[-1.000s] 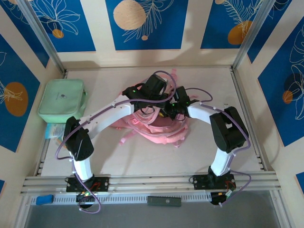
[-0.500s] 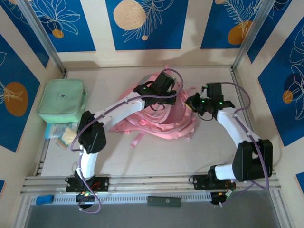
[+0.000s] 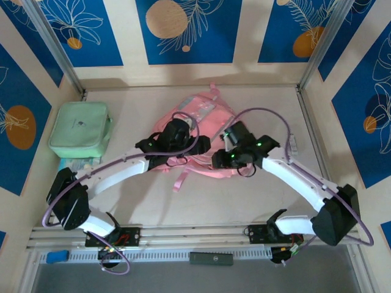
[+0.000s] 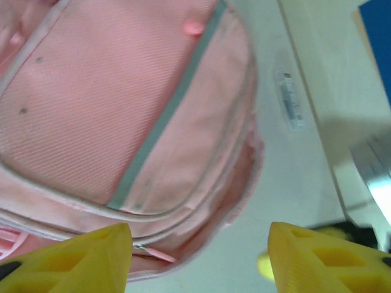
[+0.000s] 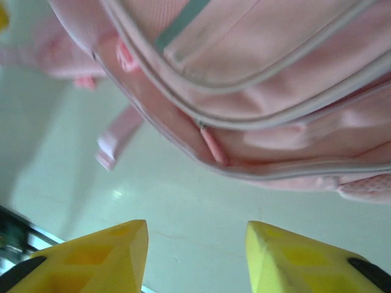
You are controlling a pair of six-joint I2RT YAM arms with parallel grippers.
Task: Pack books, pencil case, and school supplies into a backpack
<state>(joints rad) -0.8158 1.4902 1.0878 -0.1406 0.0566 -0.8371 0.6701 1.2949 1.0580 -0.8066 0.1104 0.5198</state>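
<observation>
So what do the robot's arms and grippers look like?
The left arm and right arm are white tubes with chunky black joints, and a purple cable loops along each. The left gripper and right gripper have yellow wedge-shaped fingers.

backpack (image 3: 197, 111) near side hidden beneath left arm (image 3: 116, 174), right arm (image 3: 293, 174), blurred in wrist views

The backpack (image 3: 200, 111) is pink with pale grey piping and a grey-green stripe on its pocket, and the fingers of my left gripper (image 4: 198, 244) and right gripper (image 5: 197, 239) are bright yellow. By the left edge of the cream table (image 3: 256, 195) the square bag (image 3: 79, 129) is mint green. The wall panels (image 3: 186, 30) are deep blue with white line-drawn flowers and orange discs.
</observation>
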